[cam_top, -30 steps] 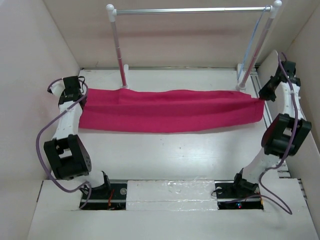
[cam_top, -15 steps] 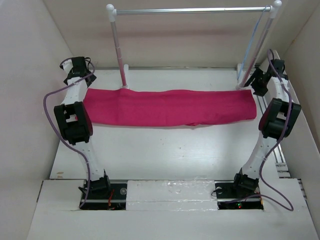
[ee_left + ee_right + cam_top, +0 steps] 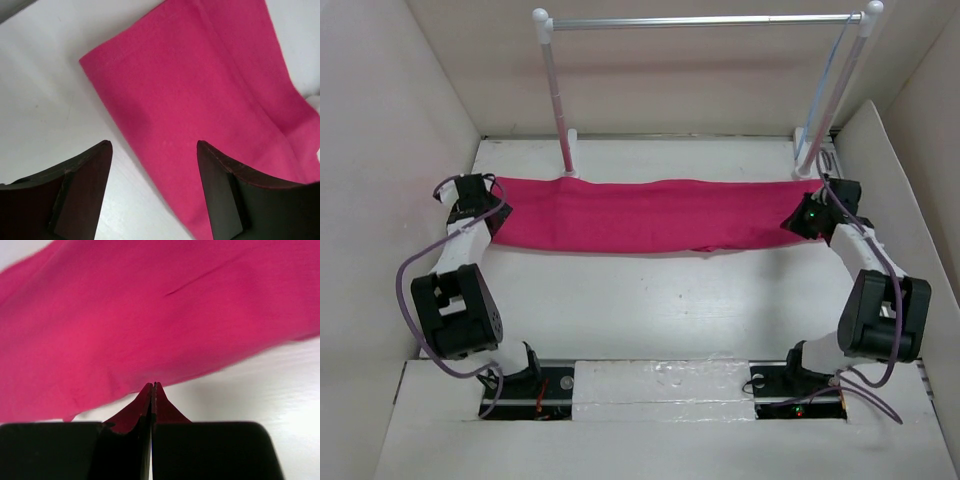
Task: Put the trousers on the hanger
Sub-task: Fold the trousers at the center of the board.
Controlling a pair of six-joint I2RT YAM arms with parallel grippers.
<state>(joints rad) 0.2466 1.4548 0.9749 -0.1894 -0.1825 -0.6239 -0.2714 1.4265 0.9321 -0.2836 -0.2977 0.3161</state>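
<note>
The magenta trousers (image 3: 650, 215) lie stretched left to right across the far half of the table. My left gripper (image 3: 492, 203) hovers open over their left end. In the left wrist view its fingers (image 3: 90, 170) straddle the near edge of the trousers (image 3: 200, 90) without touching. My right gripper (image 3: 798, 218) is at the right end. In the right wrist view it (image 3: 154, 386) is shut, its tips just over the near hem of the trousers (image 3: 150, 315). The thin pale hanger (image 3: 827, 90) hangs by the rack's right post.
A rack with white posts and a silver rail (image 3: 700, 20) stands at the back. Its left post (image 3: 560, 110) rises just behind the cloth. Beige walls close in on both sides, and a loose panel (image 3: 880, 160) leans at the right.
Both arms dropped from the back corners to just over the ends of the trousers. The right gripper opened and then shut at the hem. The left gripper opened. The cloth now lies flatter.
</note>
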